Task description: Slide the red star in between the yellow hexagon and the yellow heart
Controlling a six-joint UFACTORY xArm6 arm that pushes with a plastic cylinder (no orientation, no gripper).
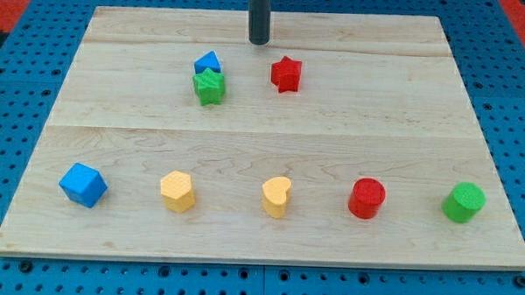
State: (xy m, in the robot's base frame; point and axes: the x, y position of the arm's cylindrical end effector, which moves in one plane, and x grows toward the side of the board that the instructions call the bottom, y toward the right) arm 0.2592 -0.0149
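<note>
The red star (285,74) lies in the upper middle of the wooden board. My tip (259,41) is just up and to the left of it, a short gap away, not touching. The yellow hexagon (178,191) and the yellow heart (277,197) sit in the bottom row, left of centre and at centre, with a gap about two blocks wide between them.
A small blue block (208,63) touches a green star (209,87) left of the red star. The bottom row also holds a blue cube (83,184) at the left, a red cylinder (367,198) and a green cylinder (464,202) at the right. The board's edge (259,255) runs along the bottom.
</note>
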